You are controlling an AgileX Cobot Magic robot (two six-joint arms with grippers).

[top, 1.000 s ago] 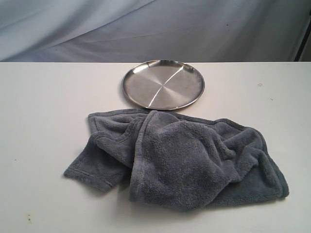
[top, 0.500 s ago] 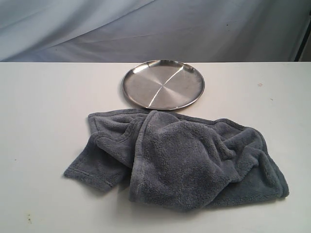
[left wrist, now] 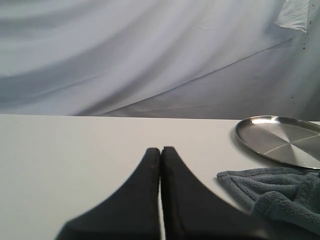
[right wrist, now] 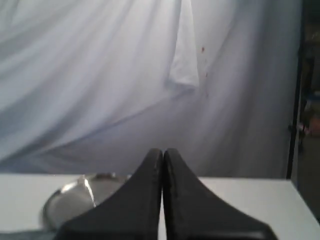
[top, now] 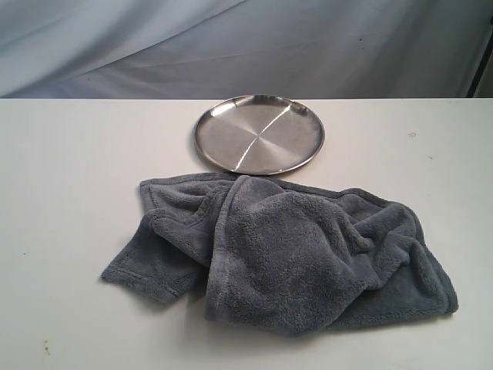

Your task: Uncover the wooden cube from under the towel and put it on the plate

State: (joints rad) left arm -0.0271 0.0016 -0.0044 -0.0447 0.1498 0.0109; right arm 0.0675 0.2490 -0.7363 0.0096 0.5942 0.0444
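A crumpled blue-grey fleece towel point(top: 285, 250) lies in a heap on the white table, just in front of the round silver plate point(top: 259, 133). The wooden cube is hidden; no part of it shows. Neither gripper appears in the exterior view. In the left wrist view my left gripper point(left wrist: 160, 149) is shut with nothing in it, above bare table, with the towel's edge point(left wrist: 270, 192) and the plate point(left wrist: 282, 140) off to one side. In the right wrist view my right gripper point(right wrist: 163, 151) is also shut and holds nothing, and the plate point(right wrist: 75, 197) lies beyond it.
The white table point(top: 69, 177) stretches to both sides of the towel. A pale draped cloth backdrop point(top: 231, 46) hangs behind the table's far edge. A dark upright frame point(right wrist: 295, 100) stands at one side in the right wrist view.
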